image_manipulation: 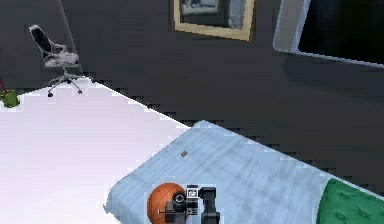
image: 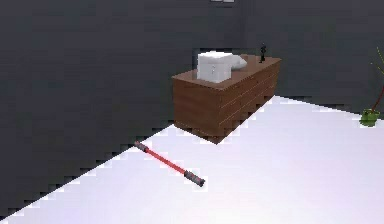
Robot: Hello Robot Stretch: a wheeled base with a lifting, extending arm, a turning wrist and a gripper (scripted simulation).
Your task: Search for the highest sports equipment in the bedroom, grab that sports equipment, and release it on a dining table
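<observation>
An orange ball [image_manipulation: 162, 203] with dark seams lies on the pale blue bed [image_manipulation: 250, 170] near its front edge, low in the arm side view. My gripper [image_manipulation: 181, 201] is right beside the ball, with the two white marked squares just right of it on the dark arm. I cannot tell whether it holds anything. A red toy lightsaber [image: 170, 163] with a dark grip lies on the white floor in the forward view, in front of the dresser.
A wooden dresser [image: 225, 95] stands against the dark wall with a white box [image: 218, 66] and a small dark object [image: 263, 53] on top. A potted plant [image: 372, 112] is at the right edge. An office chair [image_manipulation: 60, 58], a framed picture [image_manipulation: 213, 18] and a green pillow [image_manipulation: 355, 205] are around the bed.
</observation>
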